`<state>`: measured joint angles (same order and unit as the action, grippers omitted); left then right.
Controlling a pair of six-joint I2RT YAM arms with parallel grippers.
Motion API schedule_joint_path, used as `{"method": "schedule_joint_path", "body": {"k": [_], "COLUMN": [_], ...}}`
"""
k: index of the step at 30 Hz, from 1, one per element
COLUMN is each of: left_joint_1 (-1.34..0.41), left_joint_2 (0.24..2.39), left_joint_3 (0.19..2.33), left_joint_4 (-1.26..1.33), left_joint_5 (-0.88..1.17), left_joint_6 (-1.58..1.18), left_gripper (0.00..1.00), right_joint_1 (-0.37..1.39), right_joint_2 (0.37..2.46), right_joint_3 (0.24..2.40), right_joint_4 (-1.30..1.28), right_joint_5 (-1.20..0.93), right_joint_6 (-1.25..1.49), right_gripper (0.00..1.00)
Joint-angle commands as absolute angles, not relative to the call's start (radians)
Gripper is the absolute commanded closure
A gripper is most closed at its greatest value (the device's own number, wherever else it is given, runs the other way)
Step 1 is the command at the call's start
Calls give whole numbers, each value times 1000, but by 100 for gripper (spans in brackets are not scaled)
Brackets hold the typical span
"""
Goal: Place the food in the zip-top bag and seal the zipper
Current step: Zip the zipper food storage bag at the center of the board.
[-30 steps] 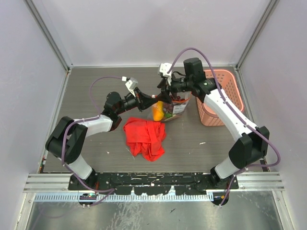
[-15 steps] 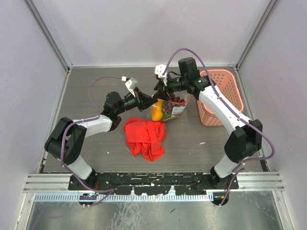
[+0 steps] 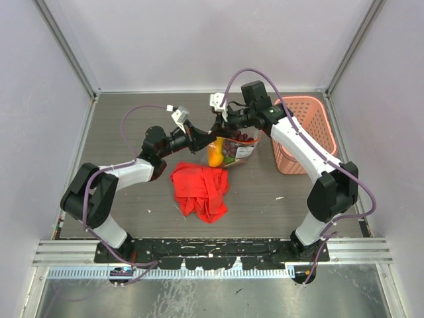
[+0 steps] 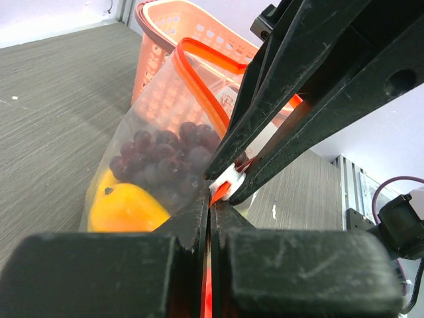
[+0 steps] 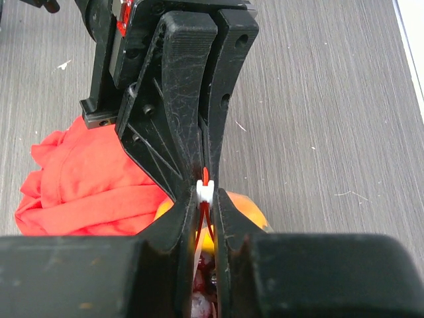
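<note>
1. The left pincer (image 4: 209, 209) is clamped on one end of the zipper (image 4: 199, 79).
2. The right pincer (image 5: 203, 215) pinches the same strip, meeting it tip to tip at the white slider (image 4: 224, 185).
3. The zip-top bag (image 3: 240, 150) stands on the counter (image 3: 132, 119) beneath both, holding the grape bunch (image 4: 165, 159) and yellow-orange fruit (image 4: 126, 209).

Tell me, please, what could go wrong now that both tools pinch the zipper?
1. The left tool and right tool meet tip to tip on the zipper; they may collide or tear it.
2. The right tool may slip off the small white slider, leaving the mouth gaping.
3. A hard pull could tip the bag and spill the grapes.
</note>
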<state>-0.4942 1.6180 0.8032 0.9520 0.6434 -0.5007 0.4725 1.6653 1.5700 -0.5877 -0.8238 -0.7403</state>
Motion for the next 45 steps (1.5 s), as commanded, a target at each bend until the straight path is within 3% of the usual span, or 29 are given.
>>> {"method": "schedule_joint_path", "body": {"k": [1, 5, 26, 28, 33, 39, 45], "left_joint_1": [-486, -477, -457, -457, -458, -457, -459], "left_joint_2": [1560, 1557, 1566, 1571, 1601, 1668, 1734], "left_joint_3": [822, 820, 820, 831, 888, 945, 1002], "left_joint_4": [1011, 1007, 975, 982, 977, 978, 980], "left_joint_5": [635, 636, 673, 692, 773, 839, 927], "left_joint_6": [-477, -481, -433, -429, -423, -425, -448], "left_gripper": [100, 100, 99, 84, 62, 56, 61], "right_joint_1": [476, 466, 397, 398, 399, 406, 410], "right_joint_2": [1645, 1622, 1552, 1553, 1560, 1568, 1574], "right_joint_3": [1613, 1595, 1585, 1590, 1597, 1603, 1614], "right_joint_4": [-601, -617, -638, -637, -637, -635, -635], "right_joint_5": [-793, -744, -748, -771, -792, -823, -838], "right_joint_6": [-776, -792, -773, -769, -767, -767, -769], "right_gripper": [89, 95, 99, 99, 99, 99, 99]}}
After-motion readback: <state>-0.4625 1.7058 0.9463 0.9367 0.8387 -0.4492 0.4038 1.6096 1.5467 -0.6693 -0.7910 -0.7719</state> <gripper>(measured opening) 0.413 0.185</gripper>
